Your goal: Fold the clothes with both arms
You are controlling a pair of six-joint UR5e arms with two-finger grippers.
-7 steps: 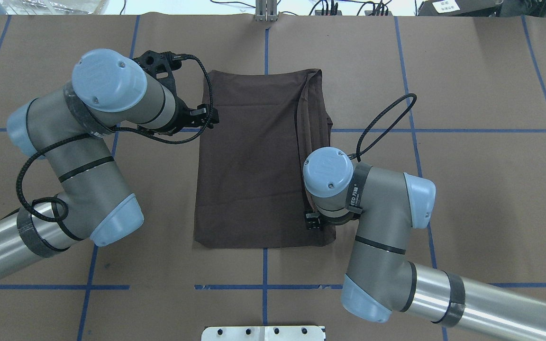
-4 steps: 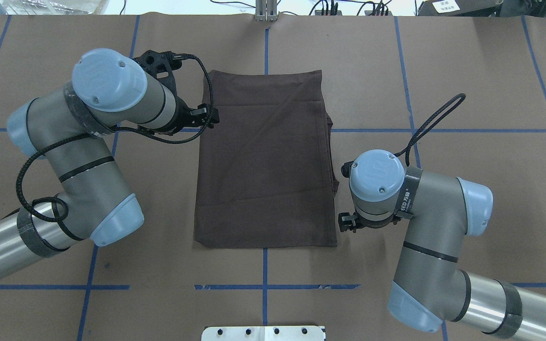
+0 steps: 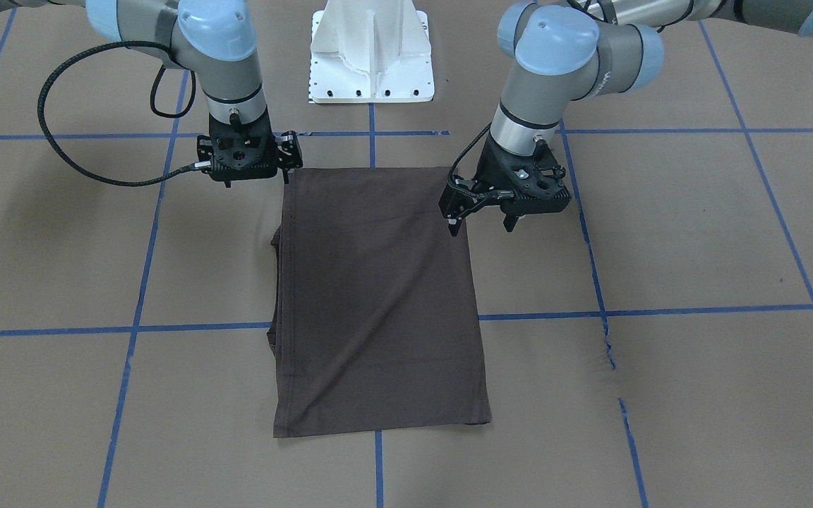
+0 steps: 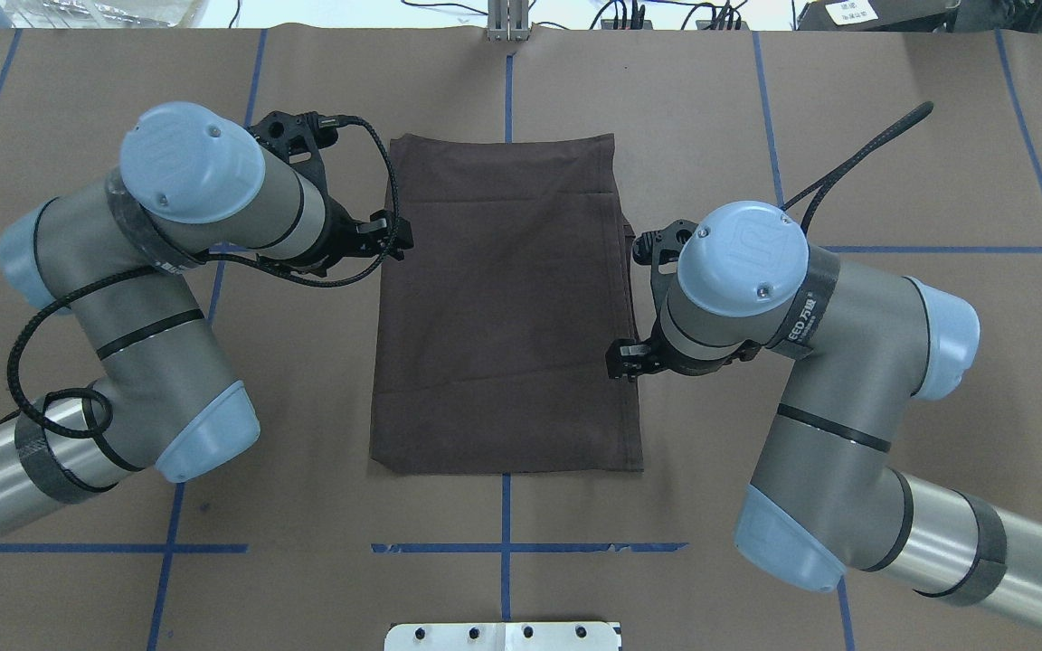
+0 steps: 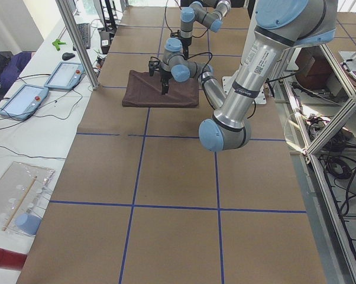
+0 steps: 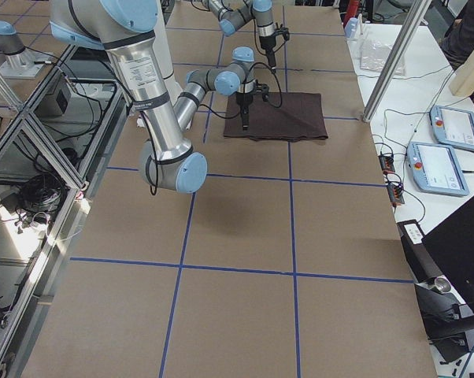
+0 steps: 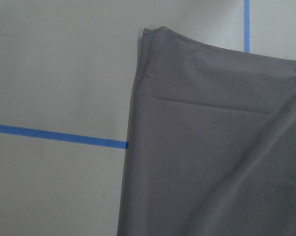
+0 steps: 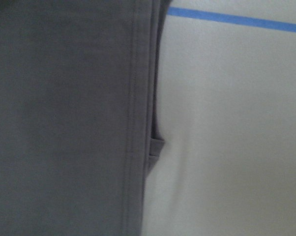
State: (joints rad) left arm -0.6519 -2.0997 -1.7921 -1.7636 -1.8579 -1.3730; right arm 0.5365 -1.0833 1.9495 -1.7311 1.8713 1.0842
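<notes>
The dark brown T-shirt [image 4: 507,307] lies folded into a flat upright rectangle at the table's middle, also in the front view [image 3: 378,303]. Collar, lettering and tags are hidden. My left gripper [image 3: 482,224] hangs open and empty just above the shirt's left edge, toward its far end. My right gripper [image 3: 257,175] hovers open and empty beside the shirt's right edge; one finger [image 4: 625,360] shows under the wrist. The left wrist view shows a shirt corner [image 7: 212,147]. The right wrist view shows the hemmed edge [image 8: 64,118] with a small tab sticking out.
The brown paper table [image 4: 892,136] carries a blue tape grid [image 4: 505,547]. The white pedestal base [image 3: 371,56] stands at the robot's side. Black cables loop off both wrists [image 3: 61,127]. Tablets [image 6: 442,165] and a metal post [image 5: 77,41] stand past the far edge.
The right gripper left the shirt's near right corner, swung outward, then moved farther along the right edge. The bunched right-side layers now lie flat. The left arm shifted slightly.
</notes>
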